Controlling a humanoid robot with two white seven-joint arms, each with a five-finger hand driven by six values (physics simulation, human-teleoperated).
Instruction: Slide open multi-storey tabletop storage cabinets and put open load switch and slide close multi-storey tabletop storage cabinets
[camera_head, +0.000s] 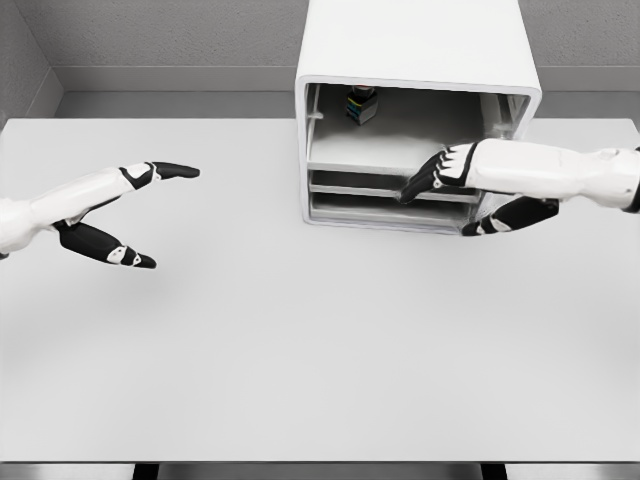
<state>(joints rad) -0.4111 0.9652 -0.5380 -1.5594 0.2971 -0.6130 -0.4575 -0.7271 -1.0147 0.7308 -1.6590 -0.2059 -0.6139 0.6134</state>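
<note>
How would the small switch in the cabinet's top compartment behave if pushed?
The load switch looks small and blocky, so probably light and rigid. It stands taller than wide, so a high push might tip it. On the smooth shelf of the cabinet it would likely slide.

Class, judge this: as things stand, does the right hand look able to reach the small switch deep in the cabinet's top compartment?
Probably yes: the right hand is at the cabinet front, and the compartment around the switch looks open and unobstructed.

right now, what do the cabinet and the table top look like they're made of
Cabinet: looks like white moulded plastic or painted metal, going by the rounded corners and smooth, faintly glossy shell; a render leaves it open. Table: a flat, matte pale grey surface with no grain, perhaps laminate. The small switch inside is too small to judge.
</note>
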